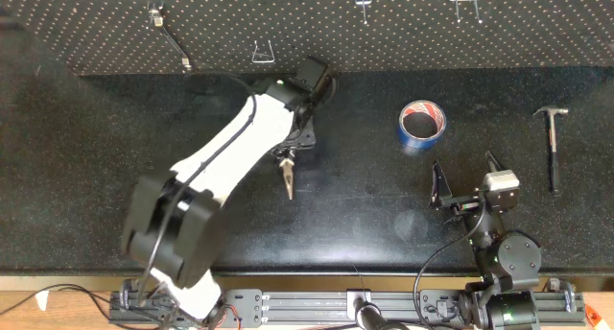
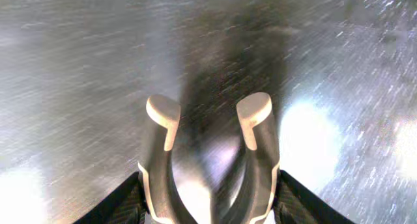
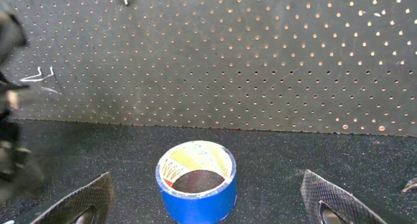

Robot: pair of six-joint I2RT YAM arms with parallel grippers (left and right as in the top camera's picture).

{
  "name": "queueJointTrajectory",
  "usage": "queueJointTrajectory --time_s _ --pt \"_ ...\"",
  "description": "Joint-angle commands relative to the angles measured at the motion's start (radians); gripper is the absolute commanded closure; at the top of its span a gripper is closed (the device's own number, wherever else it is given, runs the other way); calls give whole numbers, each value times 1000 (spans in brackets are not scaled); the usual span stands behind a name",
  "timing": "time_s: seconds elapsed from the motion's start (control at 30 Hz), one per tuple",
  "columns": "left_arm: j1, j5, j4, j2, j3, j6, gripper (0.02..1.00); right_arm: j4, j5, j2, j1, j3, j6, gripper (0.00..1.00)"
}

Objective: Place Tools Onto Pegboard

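Note:
A wrench (image 1: 171, 37) hangs on the pegboard (image 1: 96, 23) at upper left. Pliers (image 1: 287, 174) are held in my left gripper, just above the black mat. A blue tape roll (image 1: 422, 123) stands right of centre, and a hammer (image 1: 552, 146) lies at the far right. In the left wrist view, my left gripper (image 2: 208, 116) is partly closed over the mat, with the pliers between its fingers (image 2: 163, 120). My right gripper (image 1: 466, 179) is open near the front, pointing at the tape roll (image 3: 195, 178) a short way ahead of it.
Empty wire hooks (image 1: 264, 54) (image 1: 363, 4) (image 1: 465, 4) stick out of the pegboard. The pegboard (image 3: 260, 68) rises straight behind the tape. Part of the left arm (image 3: 10, 120) shows at the edge of the right wrist view. Open mat lies at the left.

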Motion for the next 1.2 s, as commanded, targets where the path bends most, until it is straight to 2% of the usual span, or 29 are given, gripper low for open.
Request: queueJointTrajectory --time_s 0.03,0.23,0.4,0.53,0.63,0.7,0.73,0.8,0.93,1.2 --pt "-3 -133 -101 -194 8 6 989 -3 10 -11 6 -5 -10 58" --pt "3 -180 -108 -428 -87 6 989 -3 10 -11 6 -5 -10 58" --pt "31 -192 -17 -775 -321 6 991 -3 10 -11 6 -5 -10 58" --pt "31 -295 72 -919 -411 41 991 -3 10 -11 6 -5 -10 58" --pt "31 -384 282 -870 -416 203 989 -3 10 -11 6 -5 -10 58" --pt "31 -419 485 -790 -416 353 989 -3 10 -11 6 -5 -10 58" --pt "31 -442 663 -719 -416 462 989 -3 10 -11 6 -5 -10 58" --pt "34 -443 845 -655 -416 566 989 -3 10 -11 6 -5 -10 58" --pt "71 -439 1155 -543 -416 663 991 -3 10 -11 6 -5 -10 58" --pt "95 -433 1381 -502 -416 673 989 -3 10 -11 6 -5 -10 58"
